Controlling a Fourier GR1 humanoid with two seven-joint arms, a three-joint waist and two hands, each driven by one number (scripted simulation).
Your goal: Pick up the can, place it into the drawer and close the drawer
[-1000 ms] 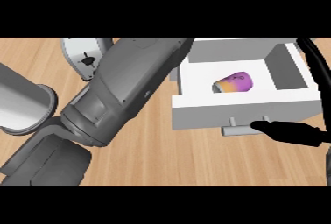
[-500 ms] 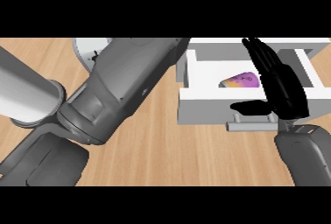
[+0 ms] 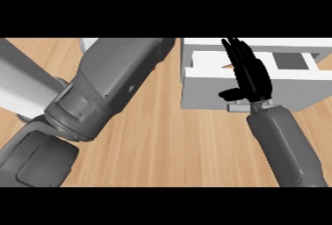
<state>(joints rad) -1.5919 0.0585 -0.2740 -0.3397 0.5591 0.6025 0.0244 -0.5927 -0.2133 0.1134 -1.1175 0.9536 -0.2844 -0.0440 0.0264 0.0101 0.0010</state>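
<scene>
Head view, legend. Right hand (image 3: pixel 250 74) laid over the front rim of the drawer (image 3: pixel 201 94); fingers (image 3: pixel 235 52) held straight and close together, holding nothing, pointed toward the drawer's back; thumb stuck out sideways just above the drawer's handle (image 3: pixel 237 107). Left hand nowhere shown; only the left forearm (image 3: pixel 110 92) crossed the view, well to the left of the drawer.

Can not made out with any certainty; judged to lie inside the drawer, hidden beneath the right hand; only a small tan sliver showed beside the fingers, too slight to name. Drawer judged not yet shut, since part of its inner hollow lay open to view.

Risks, as judged: could have skewed or jammed the drawer by pushing on one side of its front rather than near the handle; could have slid off the smooth front wall with flat fingers and lost the push; could have trapped the fingertips by leaving them over the rim during closing; could have blocked the closing if the can stood taller than the drawer's walls, though its height could not be told.

Materials and shapes: drawer a plain box, white along the rim, flat grey on the front, hard and smooth in look, with a small pale bar handle; surface (image 3: pixel 168 149) of light wood with long straight grain; forearms of matt grey casing, the right forearm (image 3: pixel 285 140) rounded and tapering toward the drawer; hand matt black, slender.
</scene>
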